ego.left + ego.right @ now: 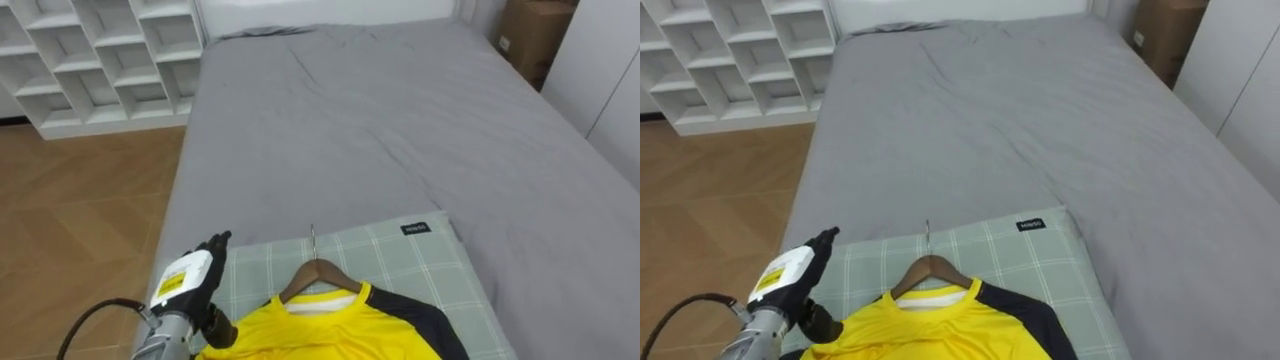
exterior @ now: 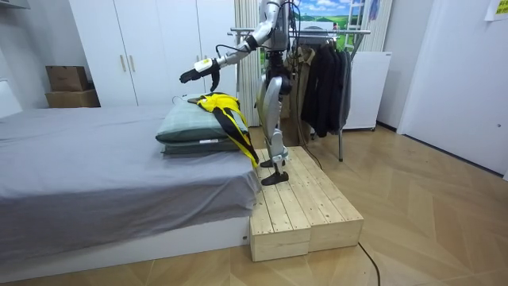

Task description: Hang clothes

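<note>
A yellow shirt with dark sleeves (image 1: 330, 330) lies on a wooden hanger (image 1: 318, 272), whose metal hook points up the bed. Both rest on a green checked cushion (image 1: 400, 260) at the near end of the grey bed (image 1: 400, 120). One dark sleeve hangs over the bed's edge in the room view. My left hand (image 1: 195, 285) hovers open over the cushion's left edge, just left of the shirt's collar, with nothing in it. In the room view my left hand (image 2: 190, 75) reaches out above the shirt (image 2: 218, 103).
I stand on a wooden platform (image 2: 302, 206) at the foot of the bed. Behind me stands a clothes rack (image 2: 317, 33) with dark garments (image 2: 321, 79). A white cube shelf (image 1: 90, 60) stands at the far left, and a cardboard box (image 1: 535, 35) at the far right.
</note>
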You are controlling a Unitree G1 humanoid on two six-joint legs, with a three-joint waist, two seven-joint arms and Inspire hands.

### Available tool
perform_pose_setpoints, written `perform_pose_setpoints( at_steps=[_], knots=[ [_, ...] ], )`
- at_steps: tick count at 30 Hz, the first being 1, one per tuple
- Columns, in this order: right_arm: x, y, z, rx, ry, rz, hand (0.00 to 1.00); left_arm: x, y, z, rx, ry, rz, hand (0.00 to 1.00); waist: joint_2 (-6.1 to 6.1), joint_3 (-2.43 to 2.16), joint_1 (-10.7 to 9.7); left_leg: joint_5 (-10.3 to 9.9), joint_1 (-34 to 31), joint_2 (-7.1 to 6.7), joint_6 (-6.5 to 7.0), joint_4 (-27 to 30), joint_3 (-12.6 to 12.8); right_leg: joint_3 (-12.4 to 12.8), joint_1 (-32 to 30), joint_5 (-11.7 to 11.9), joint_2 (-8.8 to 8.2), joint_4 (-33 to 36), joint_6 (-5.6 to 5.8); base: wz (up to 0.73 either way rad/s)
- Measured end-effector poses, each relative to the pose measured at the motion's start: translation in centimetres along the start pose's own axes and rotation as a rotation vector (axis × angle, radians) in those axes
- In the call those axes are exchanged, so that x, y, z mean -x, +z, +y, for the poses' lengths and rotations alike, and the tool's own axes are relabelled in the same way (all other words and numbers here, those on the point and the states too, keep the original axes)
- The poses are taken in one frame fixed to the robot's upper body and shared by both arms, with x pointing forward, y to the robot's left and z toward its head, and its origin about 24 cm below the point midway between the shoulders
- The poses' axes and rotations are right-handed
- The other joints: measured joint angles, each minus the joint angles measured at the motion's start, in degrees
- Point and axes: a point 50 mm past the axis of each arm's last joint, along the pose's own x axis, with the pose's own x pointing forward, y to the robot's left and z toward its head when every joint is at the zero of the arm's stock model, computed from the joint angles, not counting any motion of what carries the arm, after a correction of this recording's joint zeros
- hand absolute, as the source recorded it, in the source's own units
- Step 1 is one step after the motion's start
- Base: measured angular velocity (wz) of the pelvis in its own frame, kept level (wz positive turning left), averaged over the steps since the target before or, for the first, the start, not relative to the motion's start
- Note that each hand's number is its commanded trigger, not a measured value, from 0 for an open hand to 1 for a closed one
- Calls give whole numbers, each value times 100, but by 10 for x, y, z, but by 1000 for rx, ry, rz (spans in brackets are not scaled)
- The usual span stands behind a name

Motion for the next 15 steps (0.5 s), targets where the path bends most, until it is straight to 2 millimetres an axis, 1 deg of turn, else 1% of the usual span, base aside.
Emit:
perform_pose_setpoints(
  at_steps=[2,4,6,7,8,9,10,11,12,15],
  knots=[
    [0,1,0,5,1,0,0,-1,-1,3,-8,6,2,0,2,-1,-5,4,-67,14,-2,8,20,28,-89,2,8,44,-3,-6],
    [-1,6,3,15,9,-10,0,-5,-2,8,-18,10,9,0,-4,4,-7,21,-133,33,-2,9,46,38,-189,9,14,103,-14,-7],
    [-2,10,5,36,14,-8,0,-11,-1,14,-18,17,13,0,-29,30,-15,44,-216,41,2,20,64,34,-255,12,15,97,-19,0],
    [-2,10,6,39,15,-9,0,-12,0,15,-19,19,12,0,-30,31,-17,44,-246,45,2,33,64,33,-277,14,19,99,-22,0],
    [-3,14,7,56,19,-17,0,-14,2,17,-22,19,8,0,-36,51,-18,44,-286,51,2,63,65,25,-298,15,21,98,-22,0],
    [-3,18,8,77,23,-23,0,-16,3,17,-18,11,10,0,-45,67,-26,44,-317,61,2,82,87,22,-327,14,21,112,-22,0],
    [-4,20,9,84,24,-27,0,-17,3,17,-9,7,12,0,-44,69,-32,44,-342,64,2,90,91,22,-355,14,21,123,-22,0],
    [-4,24,10,99,27,-34,0,-18,4,17,-1,0,14,0,-37,82,-50,45,-398,69,3,103,92,23,-429,14,21,173,-22,0],
    [-5,31,12,111,35,-49,0,-19,6,15,10,-8,8,0,-37,85,-59,51,-463,73,14,125,91,24,-507,14,21,214,-22,0],
    [-5,35,14,128,42,-57,0,-18,10,9,15,-52,-8,0,-37,85,-70,53,-515,80,17,173,90,35,-590,12,20,301,-20,0]
  ],
)
